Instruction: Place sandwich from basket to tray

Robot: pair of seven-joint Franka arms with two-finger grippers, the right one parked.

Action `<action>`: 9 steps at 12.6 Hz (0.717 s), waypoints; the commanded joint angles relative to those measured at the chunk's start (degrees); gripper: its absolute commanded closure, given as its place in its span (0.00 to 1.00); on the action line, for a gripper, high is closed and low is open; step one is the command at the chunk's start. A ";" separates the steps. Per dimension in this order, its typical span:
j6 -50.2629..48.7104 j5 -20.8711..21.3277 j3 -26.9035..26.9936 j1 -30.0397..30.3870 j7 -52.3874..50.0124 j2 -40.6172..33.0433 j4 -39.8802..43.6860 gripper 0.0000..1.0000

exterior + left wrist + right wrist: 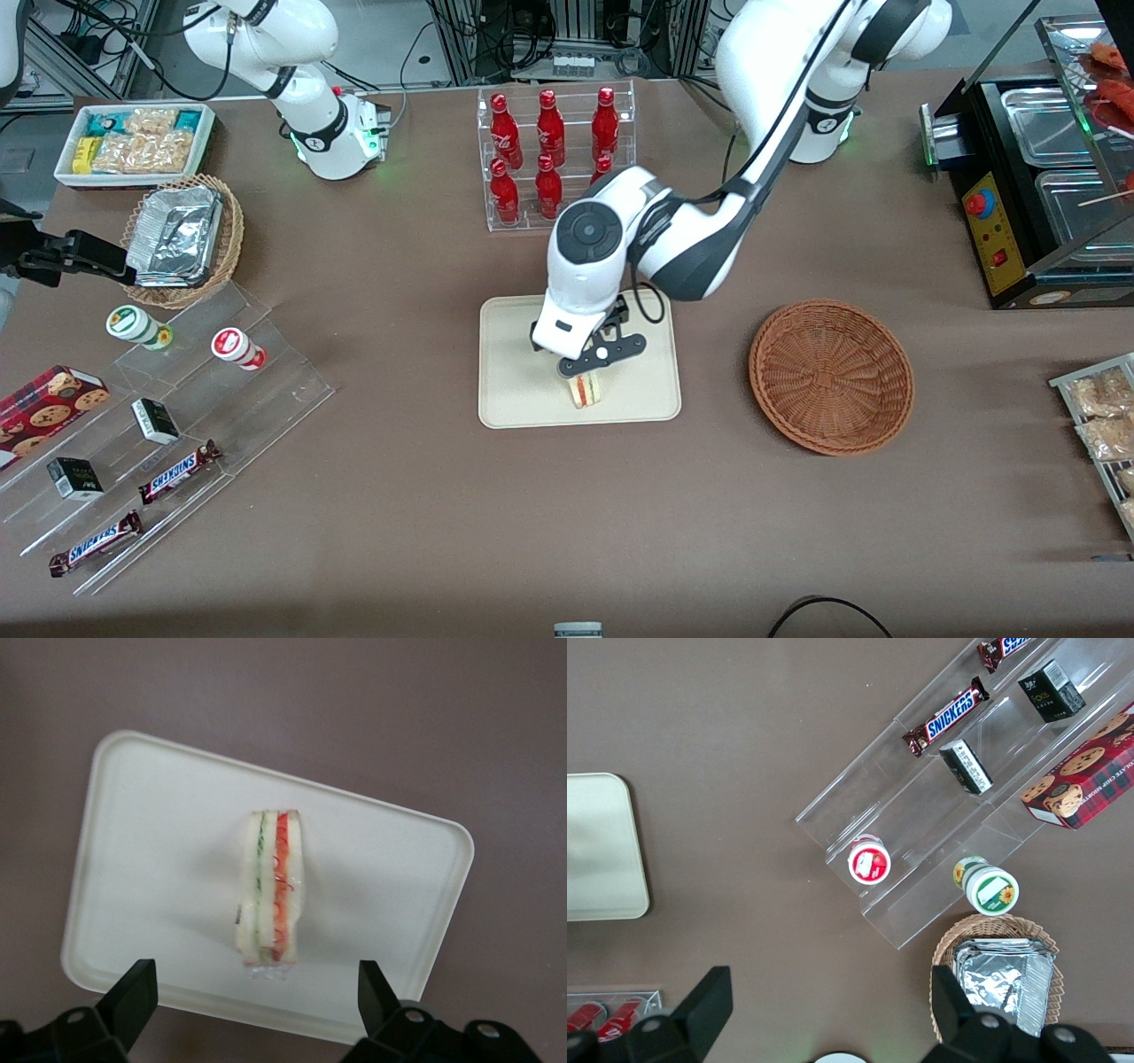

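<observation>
The sandwich (586, 390) stands on its edge on the cream tray (514, 354), near the tray's middle. In the left wrist view the sandwich (270, 895) shows its green and red filling stripes, with the tray (142, 833) all around it. My left gripper (587, 370) hangs high above the sandwich. It is open (257, 992), with its black fingers (133, 997) spread wide and nothing between them. The reddish-brown basket (831, 377) sits beside the tray toward the working arm's end and holds nothing.
A clear rack of red bottles (554, 155) stands farther from the front camera than the tray. Toward the parked arm's end are a tan basket with foil containers (182, 239), a white snack bin (133, 142) and acrylic steps with candy bars (177, 416). A black food warmer (1036, 195) stands at the working arm's end.
</observation>
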 commanded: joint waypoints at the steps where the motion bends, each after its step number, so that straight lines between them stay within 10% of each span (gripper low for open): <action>1: -5.95 0.45 -0.06 4.29 10.36 -4.53 -1.67 0.00; 9: -16.52 0.63 3.19 19.05 31.78 -17.79 -13.35 0.00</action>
